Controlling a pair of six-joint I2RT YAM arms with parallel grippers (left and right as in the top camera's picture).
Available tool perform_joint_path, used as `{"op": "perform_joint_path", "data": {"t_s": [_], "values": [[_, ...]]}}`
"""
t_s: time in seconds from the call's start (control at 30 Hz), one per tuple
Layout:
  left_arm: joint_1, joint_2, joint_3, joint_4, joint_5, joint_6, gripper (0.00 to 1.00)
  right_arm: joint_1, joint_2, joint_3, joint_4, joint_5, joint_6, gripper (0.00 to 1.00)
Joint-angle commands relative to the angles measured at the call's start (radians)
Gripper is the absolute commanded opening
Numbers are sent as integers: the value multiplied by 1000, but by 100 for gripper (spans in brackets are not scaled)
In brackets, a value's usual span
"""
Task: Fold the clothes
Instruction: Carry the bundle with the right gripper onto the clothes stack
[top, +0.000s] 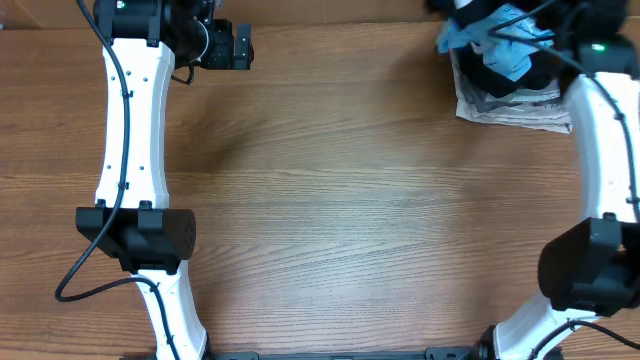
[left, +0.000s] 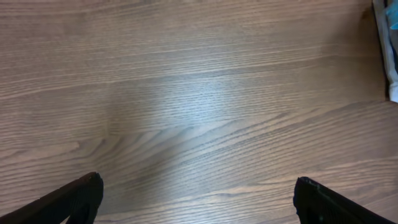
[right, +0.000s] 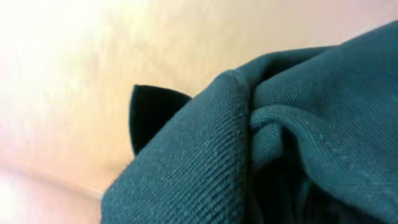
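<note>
One of R fingers (right: 154, 115) peeks from behind bunched clothes (right: 280, 143).

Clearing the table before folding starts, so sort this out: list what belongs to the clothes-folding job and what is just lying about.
Belongs to the job:
- soft black fabric garment, bunched in the pile at the table's far right corner
- light blue shirt, crumpled on top of the same pile
- grey-white patterned folded fabric, at the bottom of the pile

Just lying about:
- nothing
</note>
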Motion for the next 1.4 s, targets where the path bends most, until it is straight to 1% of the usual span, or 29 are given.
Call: {"op": "perform_joint_path", "data": {"t_s": [0.0, 0.2, 0.33, 0.43, 0.57, 0.6, 0.63, 0.67, 0.7, 0.73, 0.77, 0.8, 0.83, 0.93, 1.07, 1.17, 1.27, 1.37], "values": [[5, -12, -2, 12, -17, 23, 100, -29, 5, 39, 79, 12, 112, 4], [5, -12, -2, 32, -22, 23, 100, -75, 106, 39, 245, 3, 178, 4], [5, -12, -2, 43, -21, 23, 100, -100, 185, 39, 256, 3, 173, 4], [5, -12, -2, 53, -21, 23, 100, -130, 235, 39, 177, 3, 135, 4], [5, -12, -2, 64, -21, 23, 100, -185, 264, 37, -29, 24, 6, 4], [5, -12, -2, 66, -21, 23, 100, -200, 264, 37, -84, 38, -24, 8], [5, -12, -2, 67, -21, 23, 100, -215, 264, 38, -132, 47, -57, 20], [5, -12, -2, 69, -21, 23, 100, -231, 263, 38, -171, 45, -84, 40], [5, -12, -2, 70, -21, 23, 100, -247, 262, 38, -210, 42, -99, 63], [5, -12, -2, 72, -21, 23, 100, -265, 261, 38, -253, 38, -107, 79], [3, -12, -2, 73, -21, 23, 100, -279, 259, 38, -283, 21, -122, 89], [3, -12, -2, 73, -21, 23, 100, -293, 258, 38, -311, 0, -139, 95], [3, -12, -2, 73, -21, 23, 100, -306, 254, 38, -336, -17, -146, 100], [3, -12, -2, 72, -21, 23, 100, -335, 229, 40, -404, -32, -162, 100], [3, -12, -2, 72, -21, 23, 100, -347, 150, 40, -485, -33, -280, 100], [3, -12, -2, 72, -21, 23, 100, -338, 67, 40, -539, 21, -381, 100], [3, -12, -2, 72, -21, 23, 100, -315, -3, 40, -553, 84, -459, 100], [3, -12, -2, 72, -21, 23, 100, -273, -54, 40, -517, 140, -507, 100]]}}
